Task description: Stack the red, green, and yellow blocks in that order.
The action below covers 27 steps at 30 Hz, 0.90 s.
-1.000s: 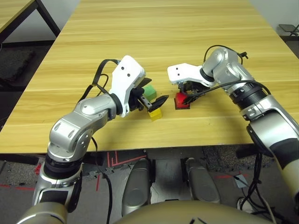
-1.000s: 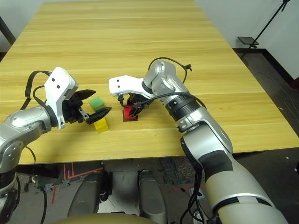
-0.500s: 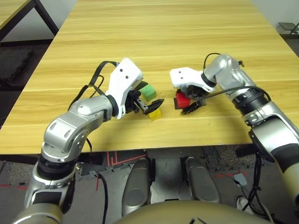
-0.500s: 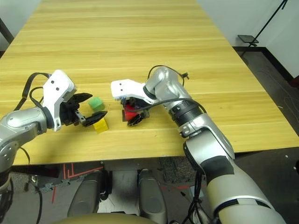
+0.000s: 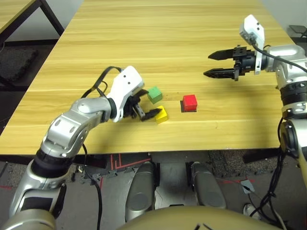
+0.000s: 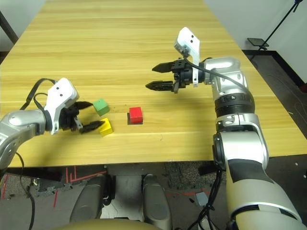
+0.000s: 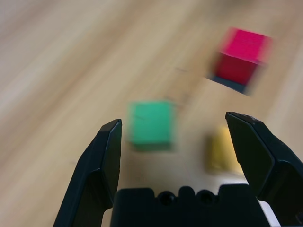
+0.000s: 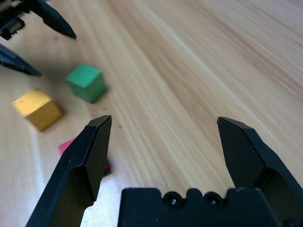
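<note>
Left eye view, lower centre of the frame: the red block (image 5: 189, 101) is sitting on a flat black square patch (image 5: 186, 108) on the wooden counter (image 5: 158, 43), with nothing stacked on it. The green block (image 5: 154, 94) is lying to its left and slightly higher in the frame, apart from it. The yellow block (image 5: 161, 114) is lying just below the green one, near it but not touching.

The left hand (image 5: 146, 109) is hovering low at the left of the green and yellow blocks, its fingers spread wide; the lower fingertip (image 5: 154, 113) is sitting just beside the yellow block, and the hand is gripping nothing.

The right hand (image 5: 215, 64) is hanging in the upper right of the frame, well apart from all three blocks, fingers spread wide and empty, pointing toward frame left.
</note>
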Each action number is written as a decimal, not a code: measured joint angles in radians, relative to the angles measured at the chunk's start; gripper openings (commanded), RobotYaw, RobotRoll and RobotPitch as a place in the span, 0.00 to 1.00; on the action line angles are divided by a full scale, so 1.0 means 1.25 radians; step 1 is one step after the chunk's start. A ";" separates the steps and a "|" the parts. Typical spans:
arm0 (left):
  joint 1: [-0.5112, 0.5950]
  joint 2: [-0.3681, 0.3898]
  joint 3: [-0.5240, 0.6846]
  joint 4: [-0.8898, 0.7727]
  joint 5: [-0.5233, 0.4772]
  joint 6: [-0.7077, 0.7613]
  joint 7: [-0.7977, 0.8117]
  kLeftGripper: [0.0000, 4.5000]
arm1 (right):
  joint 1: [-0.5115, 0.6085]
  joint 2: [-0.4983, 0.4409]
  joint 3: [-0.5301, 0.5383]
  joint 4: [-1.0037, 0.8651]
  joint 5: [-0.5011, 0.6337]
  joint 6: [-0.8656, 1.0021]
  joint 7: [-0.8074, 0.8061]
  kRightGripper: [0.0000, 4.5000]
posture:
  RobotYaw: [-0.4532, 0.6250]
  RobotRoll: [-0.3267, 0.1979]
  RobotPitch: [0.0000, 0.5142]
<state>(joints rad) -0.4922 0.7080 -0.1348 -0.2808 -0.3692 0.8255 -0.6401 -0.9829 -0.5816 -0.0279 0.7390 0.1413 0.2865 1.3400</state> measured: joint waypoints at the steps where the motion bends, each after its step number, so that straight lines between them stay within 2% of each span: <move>1: -0.013 -0.013 -0.003 0.026 0.010 -0.005 0.002 1.00 | 0.012 -0.001 -0.007 -0.005 0.002 0.004 -0.015 1.00 | 0.66 0.39 0.17; 9: -0.071 -0.064 -0.033 0.144 0.049 -0.014 -0.021 1.00 | 0.046 -0.017 -0.016 -0.050 0.028 0.041 -0.058 1.00 | 0.64 0.42 0.19; 21: -0.090 -0.115 -0.071 0.280 0.112 -0.071 -0.066 1.00 | 0.071 -0.018 -0.016 -0.097 0.045 0.072 -0.089 1.00 | 0.62 0.44 0.19; 24: -0.091 -0.118 -0.078 0.305 0.133 -0.096 -0.076 0.87 | 0.078 -0.018 -0.016 -0.106 0.055 0.076 -0.098 1.00 | 0.62 0.45 0.19; 27: -0.092 -0.132 -0.084 0.334 0.152 -0.114 -0.084 0.64 | 0.078 -0.018 -0.016 -0.107 0.061 0.079 -0.109 1.00 | 0.62 0.45 0.18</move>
<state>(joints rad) -0.6070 0.5434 -0.2398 0.1367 -0.1793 0.6835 -0.7449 -0.8850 -0.6044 -0.0484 0.6056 0.2172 0.3850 1.2043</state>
